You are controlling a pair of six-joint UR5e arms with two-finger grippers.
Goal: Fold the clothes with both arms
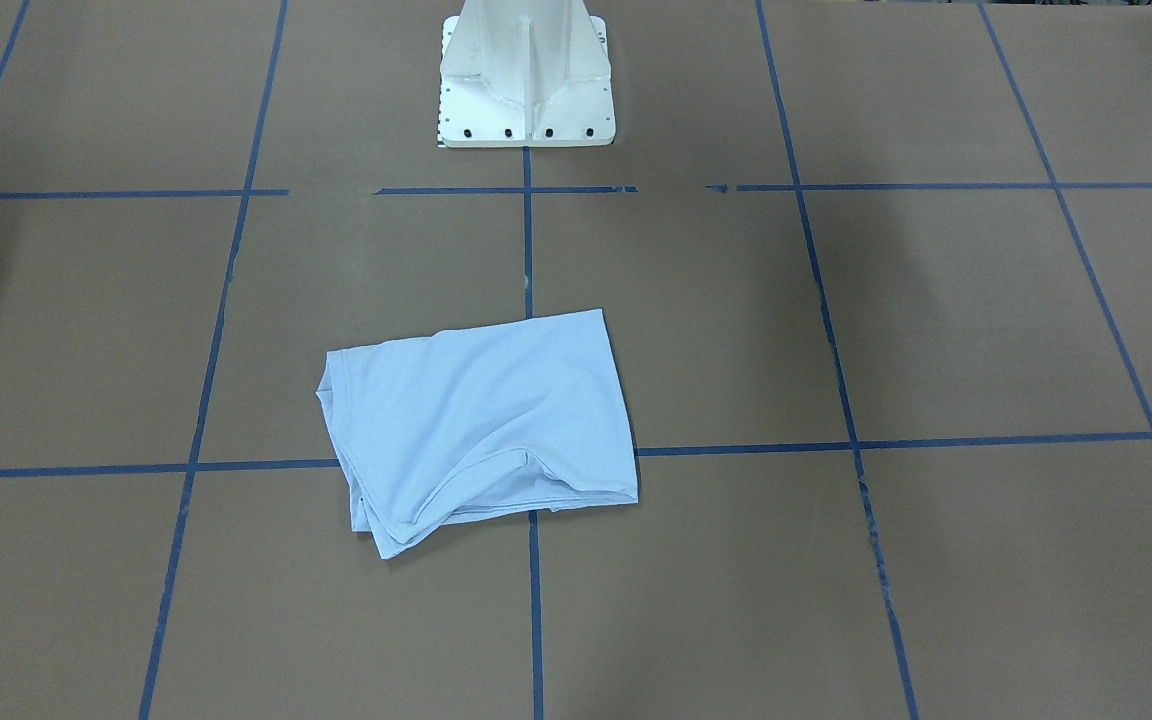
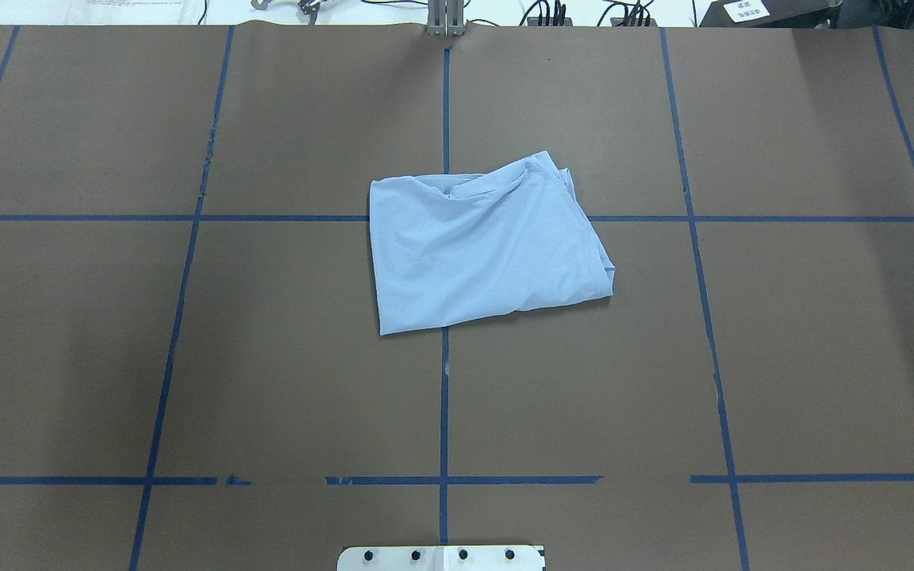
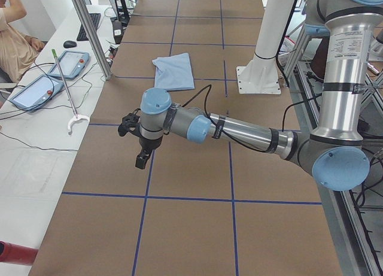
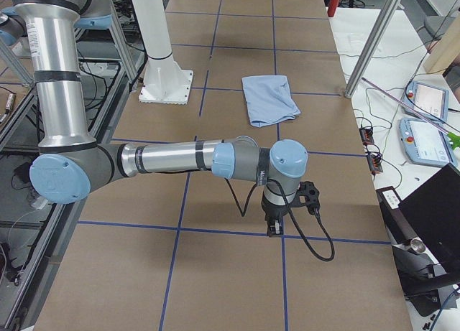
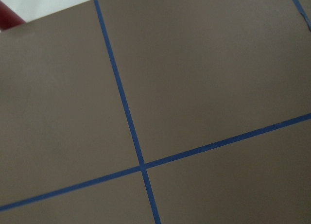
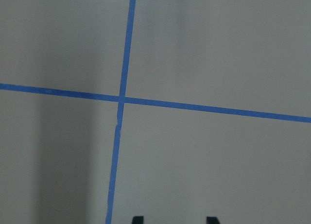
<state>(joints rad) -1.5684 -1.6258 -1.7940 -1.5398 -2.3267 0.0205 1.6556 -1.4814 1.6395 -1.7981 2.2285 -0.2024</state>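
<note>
1. The shirt [image 2: 481, 246] lay as a folded, slightly skewed bundle in the middle of the surface [image 2: 187, 357], across a crossing of the blue tape lines [image 2: 444, 396].
2. It looked light, soft and limp. I judged it would sag and slide open if lifted by one layer only.
3. The flat near corner [image 2: 383, 327] looked the cleanest place to pinch. The stacked loose edges on the robot's right [image 2: 592, 250] would want all layers caught together.
4. Both arms hung well apart from it, out toward the ends of the surface.
5. The right fingers [image 6: 210, 219] stood apart with nothing between them, over bare tape lines. For the left fingers [image 3: 141, 161] I could not tell whether they were apart or together.
6. The white pedestal [image 2: 441, 557] stood on the robot's side, apart from the cloth, and I did not think it would block either reach.
7. Off the surface, on a white bench, lay two pendants [image 3: 75, 63] and a hooked stick [image 3: 64, 87], with a seated person [image 3: 12, 42] behind them.
</note>
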